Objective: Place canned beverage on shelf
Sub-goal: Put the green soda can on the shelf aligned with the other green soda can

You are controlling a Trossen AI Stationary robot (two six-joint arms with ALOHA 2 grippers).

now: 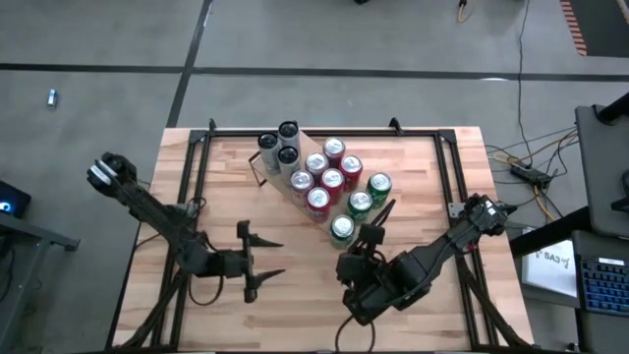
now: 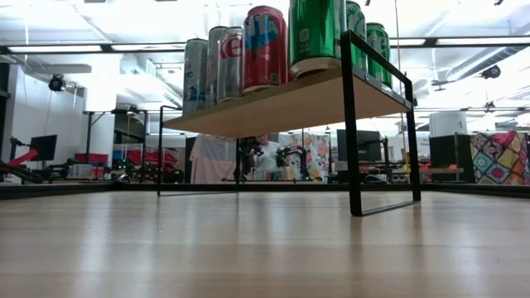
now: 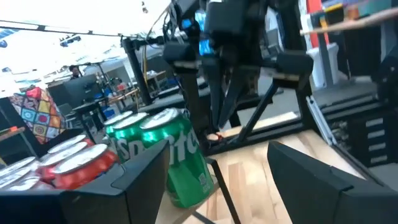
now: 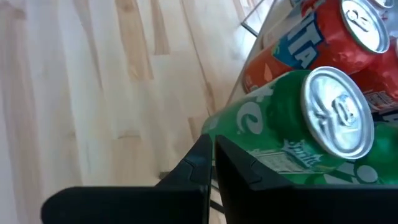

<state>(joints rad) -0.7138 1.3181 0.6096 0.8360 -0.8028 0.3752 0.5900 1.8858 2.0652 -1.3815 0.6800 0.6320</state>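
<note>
The right gripper (image 1: pixel 378 224) hangs with its jaws pressed together on nothing, just beside the shelf's (image 2: pixel 273 103) near corner, where the nearest green can (image 1: pixel 342 229) stands upright, long axis vertical, right ahead of those jaws. The left gripper (image 1: pixel 265 260), jaws partly spread and empty, waits over the counter (image 1: pixel 246 206) farther from the cans. On the shelf I count twelve cans: three green, four red, five silver (all upright).

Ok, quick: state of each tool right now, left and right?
Left tool: open, holding nothing, over the table beside the shelf.
Right tool: closed, empty, next to the green can.
</note>
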